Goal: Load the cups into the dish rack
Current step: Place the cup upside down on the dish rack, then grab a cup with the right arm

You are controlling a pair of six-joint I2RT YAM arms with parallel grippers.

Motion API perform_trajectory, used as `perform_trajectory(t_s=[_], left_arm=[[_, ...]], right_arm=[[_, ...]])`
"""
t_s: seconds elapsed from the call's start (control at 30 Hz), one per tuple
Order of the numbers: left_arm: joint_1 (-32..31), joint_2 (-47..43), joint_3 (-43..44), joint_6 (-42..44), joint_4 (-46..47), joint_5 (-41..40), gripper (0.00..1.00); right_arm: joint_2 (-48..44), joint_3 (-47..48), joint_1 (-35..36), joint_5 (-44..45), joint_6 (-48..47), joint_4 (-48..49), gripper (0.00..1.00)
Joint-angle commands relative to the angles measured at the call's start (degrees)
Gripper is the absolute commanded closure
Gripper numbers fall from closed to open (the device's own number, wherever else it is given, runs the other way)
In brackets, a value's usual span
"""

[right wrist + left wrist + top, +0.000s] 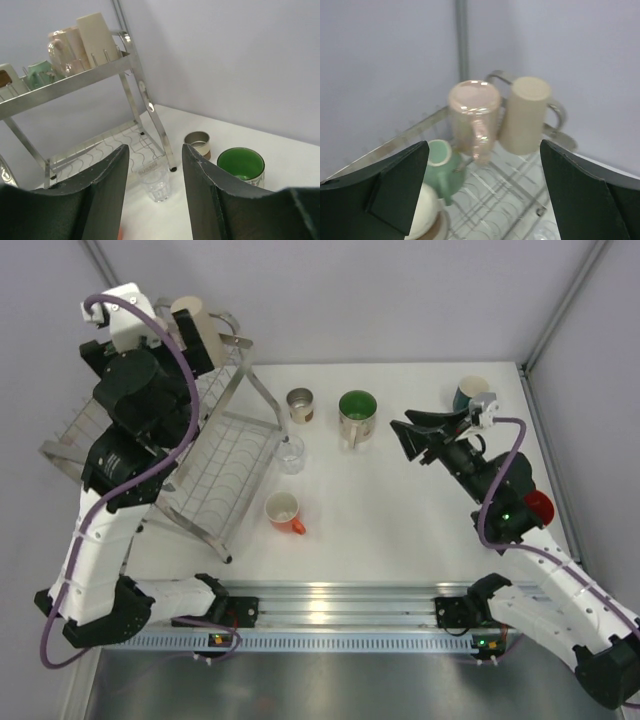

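on dish rack (75,82) top tier: pink cup (474,107) and beige cup (527,112), side by side. left gripper (484,150) jaws spread wide, gripping nothing. right gripper (155,150) jaws part open, empty, over table (400,530). lettering on clear glass (156,182) too blurred to read.
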Motion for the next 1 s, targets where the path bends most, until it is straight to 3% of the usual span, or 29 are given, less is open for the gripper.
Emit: perform_trajectory(t_s=[0.0,0.13,0.23,0.37,0.47,0.57,0.63,0.8,0.97], left_arm=[[-0.8,6.2,7.4,-2.8,-4.9,19.0,0.02],[-1.4,9.9,9.2,-6.4,-5.7,35.7,0.02],[-2.9,12.4,8.4,-8.7,-6.1,42.3,0.02],[-11.6,15.1,5.8,-10.5,-8.7,37.9,0.02],[-17.6,14.9,-0.5,-11.7,-8.4,32.3,0.02],[-21.8,13.5,-7.7,-15.2,-8.1,32.8,0.02],[-22.3,12.2,-14.9,-19.8,-5.8,36.6,0.04],[-22.4,7.2,-34.5,-25.8,11.5,47.1,0.07],[-18.6,5.6,-43.5,-30.6,18.4,56.2,0.06]], right_arm=[[1.3,4.9,-0.8,1.3,-1.4,-6.9,0.52],[3.3,7.9,-1.1,4.2,-0.7,-14.5,0.53],[4.0,8.0,-2.0,7.7,2.0,-19.0,0.54],[5.1,7.1,-6.0,4.7,9.1,-23.3,0.55],[5.2,4.8,-11.7,1.2,12.8,-24.2,0.55],[5.0,3.5,-16.3,2.3,15.2,-26.8,0.55],[5.7,4.5,-18.5,5.1,17.0,-32.6,0.55],[9.1,8.1,-19.8,8.7,16.4,-39.3,0.56],[12.4,14.1,-22.1,17.2,16.3,-51.5,0.56]])
